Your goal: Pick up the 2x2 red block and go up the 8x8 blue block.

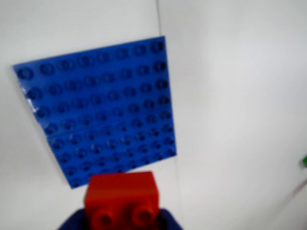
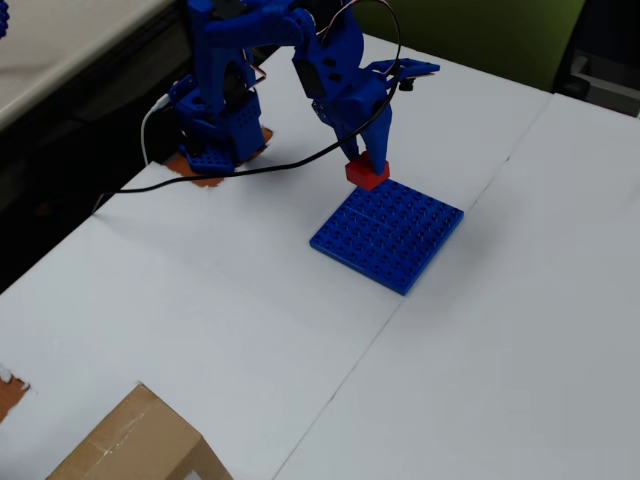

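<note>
- While the 2x2 red block (image 2: 367,173) was clamped between the blue fingers, the gripper (image 2: 368,160) was seen closed narrowly on it, one finger on each side of the brick in the overhead view.
- In the wrist view the 2x2 red block (image 1: 122,199) was shown at the bottom edge, two of its round studs turned toward the camera, with dark blue finger parts on both sides of it.
- The 8x8 blue block (image 2: 388,232) was laid flat on the white table (image 2: 520,330), and the red brick was held at the plate's corner nearest the arm's base (image 2: 213,140); brick and plate were not touching.
- In the wrist view the 8x8 blue block (image 1: 100,108) was seen with all its studs bare.
- Wide white surface was left open beside the plate on the sides away from the base.
- A black cable (image 2: 230,172) was draped between the plate and the base, and a cardboard box (image 2: 135,440) was placed well apart from the plate at the lower edge.
</note>
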`<action>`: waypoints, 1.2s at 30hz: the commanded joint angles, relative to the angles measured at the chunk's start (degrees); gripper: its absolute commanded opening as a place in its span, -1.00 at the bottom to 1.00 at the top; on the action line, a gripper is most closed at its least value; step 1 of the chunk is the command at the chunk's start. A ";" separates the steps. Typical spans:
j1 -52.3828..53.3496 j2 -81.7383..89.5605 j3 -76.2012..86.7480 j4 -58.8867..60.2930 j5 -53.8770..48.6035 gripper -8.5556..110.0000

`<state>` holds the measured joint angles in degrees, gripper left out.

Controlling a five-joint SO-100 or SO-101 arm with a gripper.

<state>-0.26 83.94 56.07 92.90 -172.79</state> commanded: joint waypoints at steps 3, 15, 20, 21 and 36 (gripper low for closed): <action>-0.62 -2.64 -5.54 -1.32 -2.90 -0.82; -1.85 -4.75 -5.63 -3.60 -3.60 -0.82; -0.88 -4.66 -7.12 -2.20 -4.57 -0.82; -0.62 -4.66 -8.00 -1.49 -5.10 -0.82; -2.90 -4.04 -8.61 1.76 -5.36 -0.82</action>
<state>-1.93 77.96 50.19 94.39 -176.40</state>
